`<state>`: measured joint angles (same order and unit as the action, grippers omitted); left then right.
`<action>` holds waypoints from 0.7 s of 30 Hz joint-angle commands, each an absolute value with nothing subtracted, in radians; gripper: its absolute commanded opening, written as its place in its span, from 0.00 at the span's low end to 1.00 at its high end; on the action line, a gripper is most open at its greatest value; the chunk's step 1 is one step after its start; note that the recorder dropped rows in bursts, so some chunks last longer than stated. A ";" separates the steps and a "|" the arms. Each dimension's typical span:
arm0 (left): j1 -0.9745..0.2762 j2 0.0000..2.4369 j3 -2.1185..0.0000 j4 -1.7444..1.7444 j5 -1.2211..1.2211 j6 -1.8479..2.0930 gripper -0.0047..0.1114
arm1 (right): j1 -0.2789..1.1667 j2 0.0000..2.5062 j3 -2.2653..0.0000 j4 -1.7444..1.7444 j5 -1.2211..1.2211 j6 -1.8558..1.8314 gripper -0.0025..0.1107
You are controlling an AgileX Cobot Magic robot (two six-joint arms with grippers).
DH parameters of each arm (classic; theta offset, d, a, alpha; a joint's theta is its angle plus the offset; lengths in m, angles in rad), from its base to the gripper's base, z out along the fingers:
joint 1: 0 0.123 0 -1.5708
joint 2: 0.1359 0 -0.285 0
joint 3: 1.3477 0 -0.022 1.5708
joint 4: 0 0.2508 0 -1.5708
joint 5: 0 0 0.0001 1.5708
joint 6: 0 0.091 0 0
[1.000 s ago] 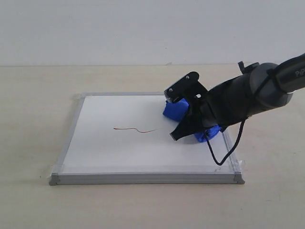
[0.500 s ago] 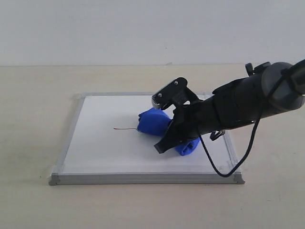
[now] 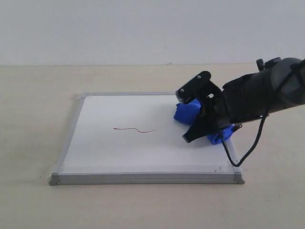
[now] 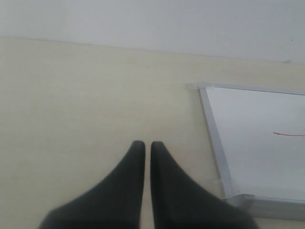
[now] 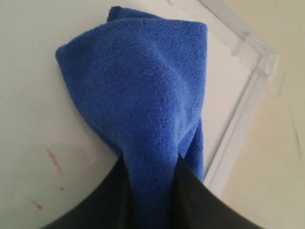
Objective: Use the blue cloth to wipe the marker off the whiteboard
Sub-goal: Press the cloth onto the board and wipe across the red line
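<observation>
Right gripper (image 3: 186, 116) pinches the bunched royal-blue microfibre cloth (image 3: 187, 110), which rests on the right part of the square, silver-framed whiteboard (image 3: 119, 155) at centre frame. The thin wavy red marker line (image 3: 136, 129) lies left of the cloth, apart from it, on bare white surface. Pale beige bench (image 3: 33, 119) borders the frame on every side, and a plain white wall (image 3: 143, 28) fills the top. Left gripper (image 4: 143, 146), fingers pressed together, hovers over bench beside the board's frame.

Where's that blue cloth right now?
In the exterior view, the blue cloth is pinched in the right gripper at the right side of the whiteboard, to the right of the red marker line.
</observation>
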<state>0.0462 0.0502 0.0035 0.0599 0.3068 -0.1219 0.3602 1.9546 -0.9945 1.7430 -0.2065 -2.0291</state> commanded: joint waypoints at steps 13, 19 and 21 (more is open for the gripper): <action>0.048 0.046 0.000 0.053 0.292 -0.118 0.08 | 0.369 2.036 -1.001 1.744 0.552 -1.986 0.02; 0.048 0.046 0.000 0.053 0.292 -0.118 0.08 | 0.369 2.039 -1.032 1.744 0.014 -1.996 0.02; 0.048 0.046 0.000 0.053 0.292 -0.118 0.08 | 0.369 2.039 -1.038 1.744 -0.181 -2.025 0.02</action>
<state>0.0462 0.0502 0.0035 0.0599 0.3068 -0.1219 0.3806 2.0271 -1.0394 1.7462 0.1560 -1.9904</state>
